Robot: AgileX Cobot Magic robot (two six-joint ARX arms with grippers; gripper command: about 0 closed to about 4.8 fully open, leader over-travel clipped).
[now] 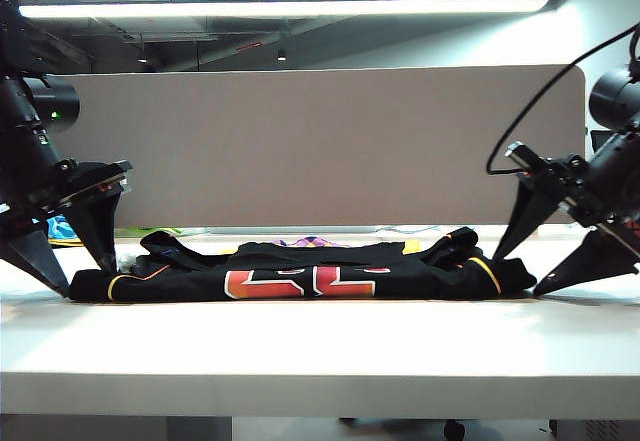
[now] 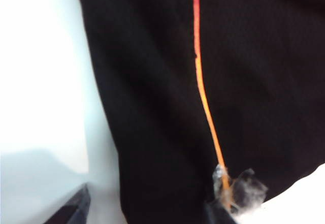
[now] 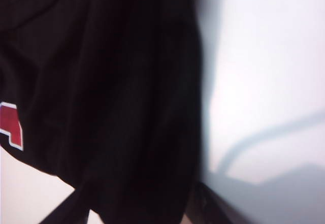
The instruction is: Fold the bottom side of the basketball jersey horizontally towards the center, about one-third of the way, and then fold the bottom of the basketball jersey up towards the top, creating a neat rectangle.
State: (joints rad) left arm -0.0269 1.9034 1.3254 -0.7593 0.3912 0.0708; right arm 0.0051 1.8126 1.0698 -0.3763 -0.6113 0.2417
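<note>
Both grippers of mine stand spread wide — left gripper [image 1: 68, 279] at one end of the black basketball jersey [image 1: 300, 271], right gripper [image 1: 515, 273] at the other — gripping nothing, while the jersey lies flat along the white counter [image 1: 320, 341].

Left gripper [image 1: 78, 276] at left end of basketball jersey [image 1: 300, 271], jaws spread, tips at table [image 1: 300, 346] level; bare tabletop outboard of it. One finger [image 2: 68, 211] on bare table, other at cloth edge by orange piping [image 2: 203, 92].

Right gripper [image 1: 515, 273] at right end, jaws apart, straddling black cloth; bare table outboard.

Between grippers: jersey heap blocks low passage.

Beyond both: partition [image 1: 320, 146] walls off far side. Nearer camera: bare table strip, room to pass.
</note>
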